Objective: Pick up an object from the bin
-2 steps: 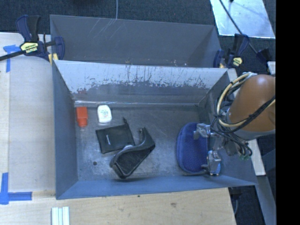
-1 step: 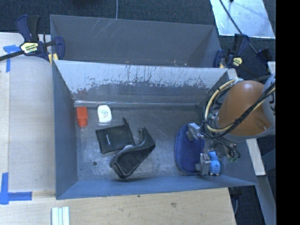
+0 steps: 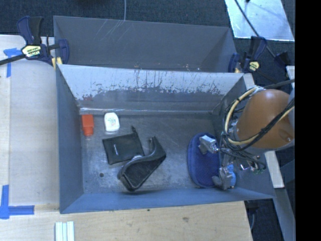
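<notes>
Five loose things in the grey metal bin [image 3: 70, 149]: a small orange block [image 3: 88, 125] and a white tag-like piece [image 3: 111, 122] side by side at the back left of the floor, a flat black rectangular pad [image 3: 120, 148] just in front of them, a curved black moulded piece [image 3: 143, 165] touching that pad's lower right corner, and a rounded blue object [image 3: 196, 163] well apart at the right. Gripper [image 3: 217, 160] low over the right half of the blue object, overlapping it from this angle; contact impossible to confirm. Wide or narrow: cannot tell, with wrist hardware and cables in the way. Nothing visibly clamped.

Likely step: positioning at the blue object for a grasp, lift not yet begun. Next move, by judgement: settle squarely on the blue object, close on a rim or fold firm enough to hold, then rise straight up, clear of the right wall close by. Risk: a soft or flat edge slipping out, or a scrape against that wall.
</notes>
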Robot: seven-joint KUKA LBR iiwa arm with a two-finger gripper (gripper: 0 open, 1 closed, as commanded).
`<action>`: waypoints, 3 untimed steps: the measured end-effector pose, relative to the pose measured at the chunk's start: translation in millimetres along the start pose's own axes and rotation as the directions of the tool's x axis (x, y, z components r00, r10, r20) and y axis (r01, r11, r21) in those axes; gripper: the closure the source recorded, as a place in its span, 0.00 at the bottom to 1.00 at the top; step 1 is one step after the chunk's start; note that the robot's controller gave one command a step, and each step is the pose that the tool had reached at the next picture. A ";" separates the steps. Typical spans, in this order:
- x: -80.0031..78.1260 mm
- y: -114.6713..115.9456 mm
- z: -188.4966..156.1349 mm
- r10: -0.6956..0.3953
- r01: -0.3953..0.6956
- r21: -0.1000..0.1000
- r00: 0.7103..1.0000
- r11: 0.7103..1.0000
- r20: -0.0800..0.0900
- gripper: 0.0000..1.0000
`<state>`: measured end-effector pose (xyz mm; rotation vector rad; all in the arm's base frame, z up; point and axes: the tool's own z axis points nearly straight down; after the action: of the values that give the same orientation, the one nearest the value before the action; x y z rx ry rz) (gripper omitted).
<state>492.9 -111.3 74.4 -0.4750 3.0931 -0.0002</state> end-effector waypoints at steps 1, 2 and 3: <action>3.6 -1.0 -1.7 -0.002 0.002 -0.001 1.000 1.000 -0.013 1.00; -91.4 -26.9 -176.5 0.003 -0.003 0.005 1.000 1.000 0.002 1.00; -88.5 -25.9 -171.1 0.004 -0.004 -0.001 1.000 1.000 -0.008 0.00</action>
<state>583.0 -109.7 246.7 -0.4693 3.1024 -0.0008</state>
